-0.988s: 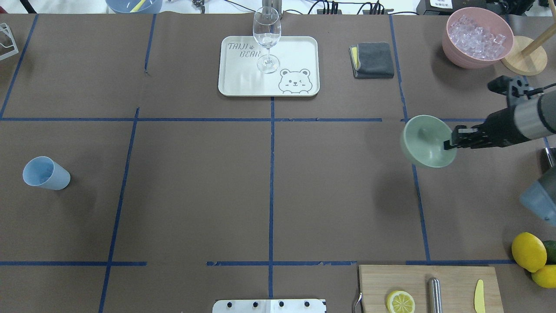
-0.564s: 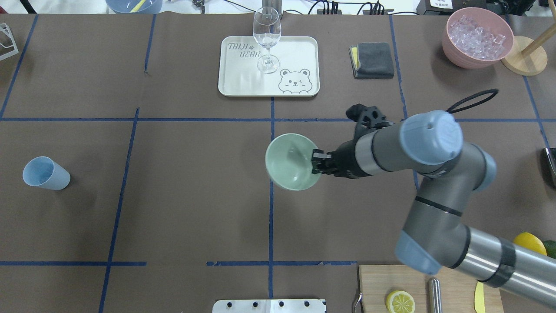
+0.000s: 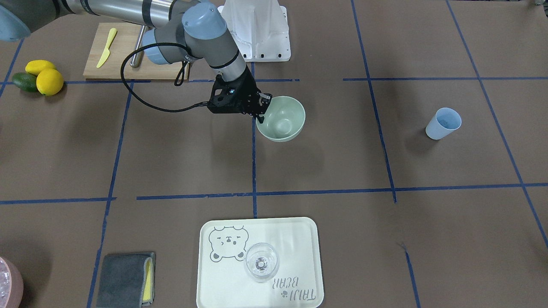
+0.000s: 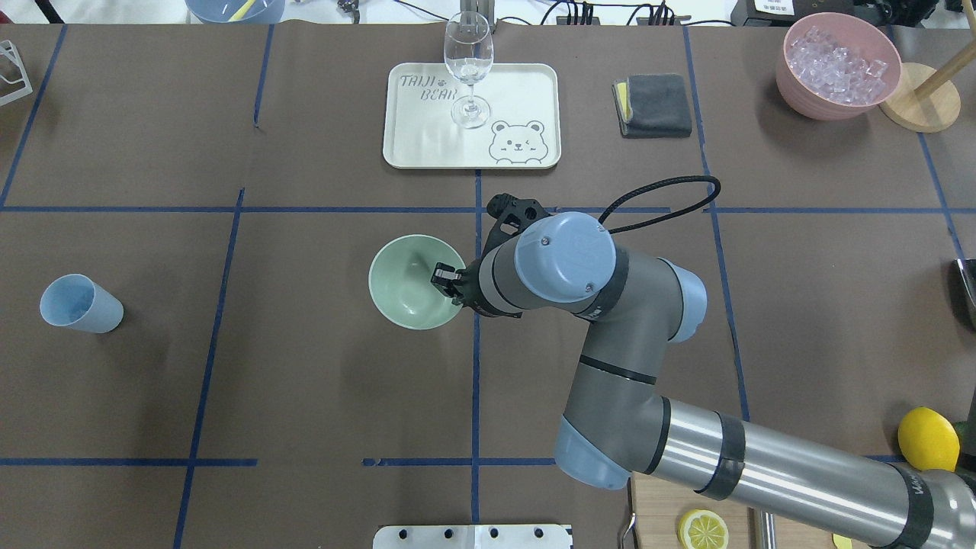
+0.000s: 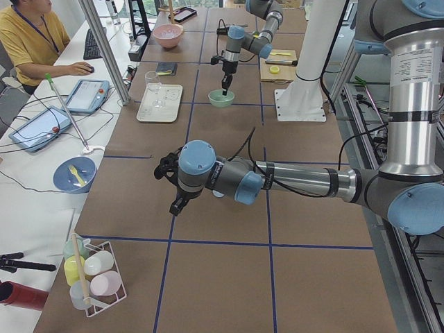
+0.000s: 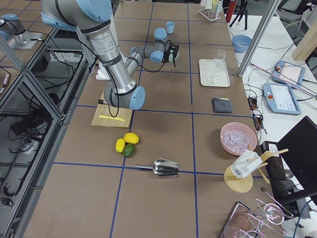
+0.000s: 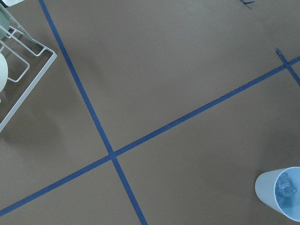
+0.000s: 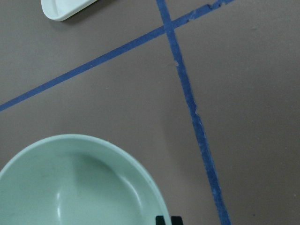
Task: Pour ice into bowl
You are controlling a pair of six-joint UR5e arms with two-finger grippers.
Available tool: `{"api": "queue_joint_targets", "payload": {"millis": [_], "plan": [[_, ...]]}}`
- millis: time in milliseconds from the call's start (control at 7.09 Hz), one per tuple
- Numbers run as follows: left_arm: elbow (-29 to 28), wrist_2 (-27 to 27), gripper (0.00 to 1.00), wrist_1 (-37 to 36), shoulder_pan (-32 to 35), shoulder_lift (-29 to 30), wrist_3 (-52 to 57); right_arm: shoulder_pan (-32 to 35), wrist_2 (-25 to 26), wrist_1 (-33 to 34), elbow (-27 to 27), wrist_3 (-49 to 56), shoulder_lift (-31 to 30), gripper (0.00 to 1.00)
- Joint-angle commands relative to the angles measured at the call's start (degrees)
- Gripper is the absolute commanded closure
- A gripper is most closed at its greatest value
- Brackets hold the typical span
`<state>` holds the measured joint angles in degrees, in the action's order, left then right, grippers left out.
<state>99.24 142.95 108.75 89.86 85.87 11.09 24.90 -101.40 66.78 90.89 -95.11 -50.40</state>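
Observation:
The sage-green bowl (image 4: 408, 282) is near the table's middle, just left of the centre tape line, mouth up. My right gripper (image 4: 446, 277) is shut on the bowl's right rim; in the front view the gripper (image 3: 261, 111) pinches the bowl (image 3: 282, 119). I cannot tell if the bowl touches the table. The blue cup (image 4: 80, 303) stands far left. The left wrist view shows small clear ice (image 7: 287, 186) inside the cup (image 7: 274, 190). My left gripper (image 5: 175, 206) hangs high over the table's left end; I cannot tell if it is open or shut.
A pink container (image 4: 793, 80) full of ice cubes stands back right beside a wooden stand (image 4: 919, 95). A tray (image 4: 518, 91) with a wine glass (image 4: 467, 69) and a grey cloth (image 4: 653, 105) are at the back. Lemons (image 4: 926, 441) and a cutting board (image 4: 656, 526) sit front right.
My right arm has carried the bowl leftward from the table's right side, past the centre tape line, to the middle. The bowl is still mouth up.

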Motion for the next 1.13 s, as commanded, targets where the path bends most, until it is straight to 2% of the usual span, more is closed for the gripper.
{"api": "queue_joint_targets", "payload": {"millis": [0, 141, 282, 423, 564, 846, 988], "plan": [[-0.1, 0.75, 0.0, 1.2, -0.21, 0.08, -3.16, -0.54, 0.85, 0.02, -5.97, 0.02, 2.5, 1.0], [0.51, 0.75, 0.0, 2.94, -2.39, 0.17, -7.44, -1.16, 1.03, 0.02, -6.51, -0.25, 2.67, 0.94], [0.0, 0.32, 0.0, 9.83, -3.72, 0.17, -14.53, -1.16, 1.12, -0.07, -6.43, -0.42, 2.76, 0.92], [-0.1, 0.14, 0.0, 14.69, -5.65, -0.26, -19.82, -1.16, 1.12, -0.24, -6.43, -0.51, 2.5, 0.01], [-0.18, -2.12, 0.0, 19.52, -7.93, -0.36, -20.83, -0.82, 0.68, -1.12, -5.03, -0.51, 2.5, 0.0], [-0.01, -3.91, 0.02, 26.3, -8.47, -1.32, -27.99, 1.72, -0.98, -0.25, 4.42, -0.51, -2.3, 0.0], [0.34, -5.56, 0.01, 29.65, -12.48, -1.41, -32.31, 5.48, -5.34, -0.25, 9.95, -0.42, -6.95, 0.0]]}}
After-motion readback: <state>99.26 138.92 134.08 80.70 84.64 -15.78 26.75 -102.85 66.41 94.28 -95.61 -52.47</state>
